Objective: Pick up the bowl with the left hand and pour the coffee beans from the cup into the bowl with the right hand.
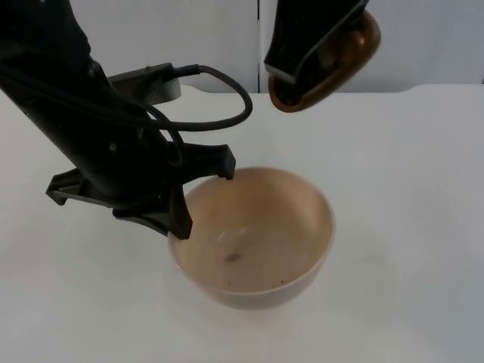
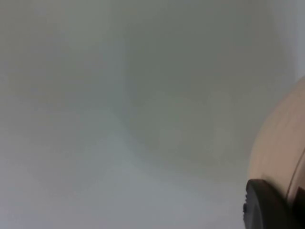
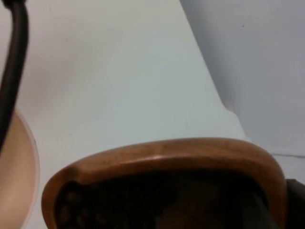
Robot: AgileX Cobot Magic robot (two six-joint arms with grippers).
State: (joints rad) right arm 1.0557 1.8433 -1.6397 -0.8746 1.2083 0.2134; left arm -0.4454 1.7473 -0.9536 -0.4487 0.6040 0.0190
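Left gripper (image 1: 203, 198) clamped on left rim of beige bowl (image 1: 265, 227), bowl low over white table (image 1: 408, 227). Right gripper (image 1: 302, 57) grips brown wooden cup (image 1: 344, 57), held high over table.

Cup only looks well off bowl in top view, being held high; tipping from about here likely lands beans in bowl.

Right wrist view shows dark coffee beans (image 3: 157, 200) inside cup — top view hides them.

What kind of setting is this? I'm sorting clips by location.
Probably a lab test bench, not a kitchen: a bare white table top ending at a grey partition wall, with just a beige bowl and a brown wooden cup held by robot claws.
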